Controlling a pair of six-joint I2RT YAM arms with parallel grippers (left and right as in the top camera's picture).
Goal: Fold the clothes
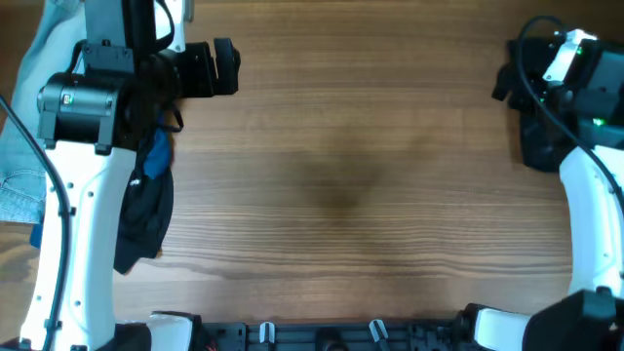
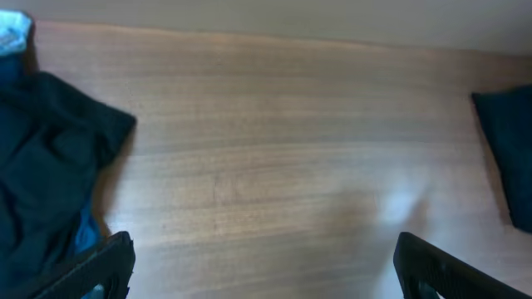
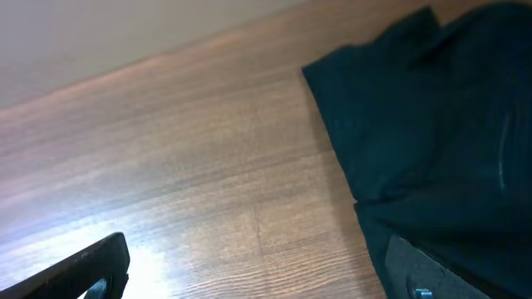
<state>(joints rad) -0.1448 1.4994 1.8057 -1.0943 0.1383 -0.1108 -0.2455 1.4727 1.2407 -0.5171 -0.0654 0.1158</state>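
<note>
**Both jaws spread and empty; black clothes lie outside each gap**

I read the left gripper (image 2: 262,276) with its jaws wide apart over the bare table (image 2: 274,166). Nothing sits between them. A heap of black clothes (image 2: 50,158), with a blue cloth (image 2: 86,232) at its edge, lies outside the jaw at the view's left. A second dark garment (image 2: 509,158) lies beyond the opposite jaw. The right gripper (image 3: 258,278) is also spread and empty, and dark fabric reaches one finger (image 3: 416,278). A pale blue cloth (image 1: 19,166) lies behind the left arm.
</note>
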